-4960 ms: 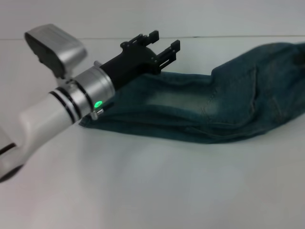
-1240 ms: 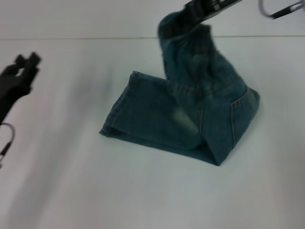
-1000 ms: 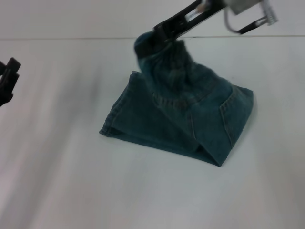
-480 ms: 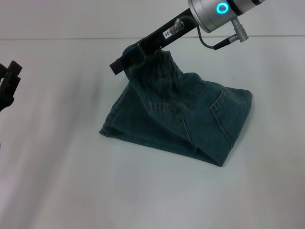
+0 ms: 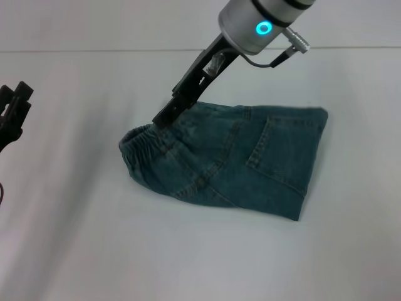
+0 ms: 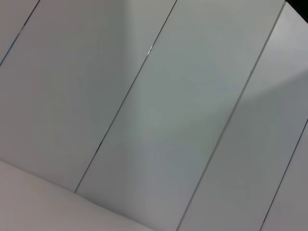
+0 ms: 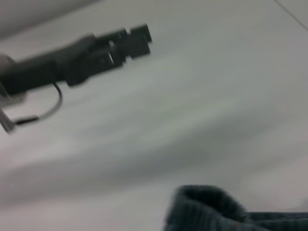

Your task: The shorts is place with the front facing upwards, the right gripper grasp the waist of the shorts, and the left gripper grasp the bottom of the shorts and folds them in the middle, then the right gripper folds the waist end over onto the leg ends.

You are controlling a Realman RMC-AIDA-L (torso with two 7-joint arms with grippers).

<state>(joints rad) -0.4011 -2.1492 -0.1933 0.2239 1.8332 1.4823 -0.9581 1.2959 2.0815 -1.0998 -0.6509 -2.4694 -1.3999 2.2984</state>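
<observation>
The denim shorts (image 5: 250, 163) lie folded on the white table (image 5: 188, 251), back pocket up. Their gathered elastic waist (image 5: 135, 149) rests at the left end of the bundle, laid over where the leg ends were; those hems are hidden under it. My right gripper (image 5: 164, 118) reaches down from the upper right and is shut on the fabric at the waist, low against the table. The waist also shows as a dark ruched edge (image 7: 207, 207) in the right wrist view. My left gripper (image 5: 15, 103) hangs open at the far left, well apart from the shorts, and shows again (image 7: 130, 41) across the table.
The white table runs bare to the left, in front and behind the shorts. A pale wall seam (image 5: 94, 50) marks the table's far edge. The left wrist view shows only pale panels (image 6: 154, 115).
My right gripper has swung down and to the left, carrying the waist over the legs until it lies flat at the left end. The left gripper has stayed at the left edge.
</observation>
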